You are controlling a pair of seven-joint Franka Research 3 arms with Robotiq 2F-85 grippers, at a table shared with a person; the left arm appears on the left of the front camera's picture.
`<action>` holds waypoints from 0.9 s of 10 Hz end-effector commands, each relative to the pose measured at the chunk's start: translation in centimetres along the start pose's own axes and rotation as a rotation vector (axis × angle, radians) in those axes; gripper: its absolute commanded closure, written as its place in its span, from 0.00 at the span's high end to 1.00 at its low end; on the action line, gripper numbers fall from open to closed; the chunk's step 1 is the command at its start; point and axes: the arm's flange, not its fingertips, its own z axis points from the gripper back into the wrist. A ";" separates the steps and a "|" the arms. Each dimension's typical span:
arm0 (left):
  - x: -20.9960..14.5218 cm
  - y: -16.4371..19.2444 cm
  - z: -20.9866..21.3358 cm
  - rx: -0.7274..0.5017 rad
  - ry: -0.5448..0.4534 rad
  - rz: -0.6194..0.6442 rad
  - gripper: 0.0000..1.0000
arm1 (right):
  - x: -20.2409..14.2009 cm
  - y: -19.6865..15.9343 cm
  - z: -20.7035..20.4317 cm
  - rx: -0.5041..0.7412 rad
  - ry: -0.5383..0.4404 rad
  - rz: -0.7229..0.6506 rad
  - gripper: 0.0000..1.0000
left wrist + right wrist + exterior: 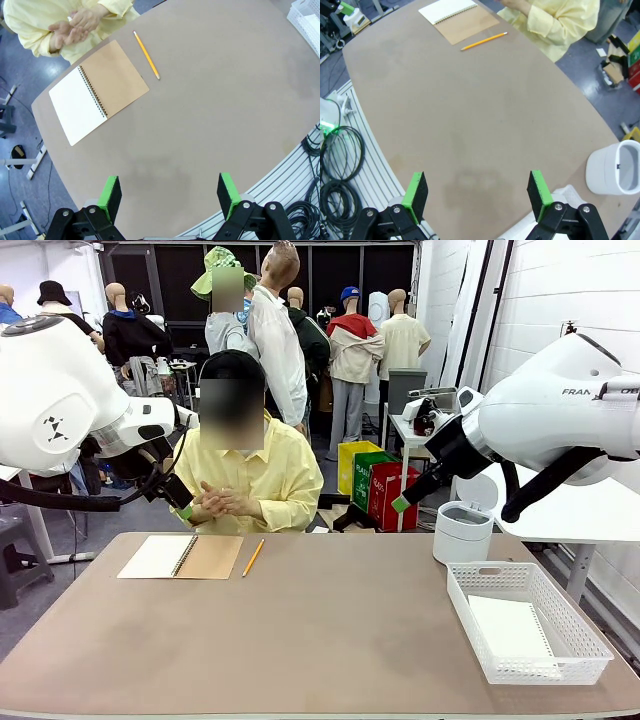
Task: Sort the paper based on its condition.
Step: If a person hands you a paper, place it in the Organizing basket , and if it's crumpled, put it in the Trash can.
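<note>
Front view shows one paper lying in the basket down beside the right claw, and that claw and the left claw both hang open and empty, so sorting looks barely started.

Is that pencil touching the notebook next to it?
Apart. The left wrist view shows a strip of bare table between the pencil and the notebook.

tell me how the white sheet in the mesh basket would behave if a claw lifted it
It looks thin, so the sheet would probably flop rather than stay stiff. It lies flat in the mesh basket, so catching an edge is likely awkward. Probably light, apt to slide.
</note>
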 end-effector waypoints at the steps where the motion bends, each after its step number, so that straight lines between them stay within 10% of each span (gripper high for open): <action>1: -0.1 0.1 -0.1 -0.003 -0.009 0.001 1.00 | 0.0 0.0 0.0 -0.001 0.001 0.001 1.00; 9: -0.1 0.1 -0.1 -0.003 -0.009 0.001 1.00 | 0.0 0.0 0.0 -0.001 0.001 0.001 1.00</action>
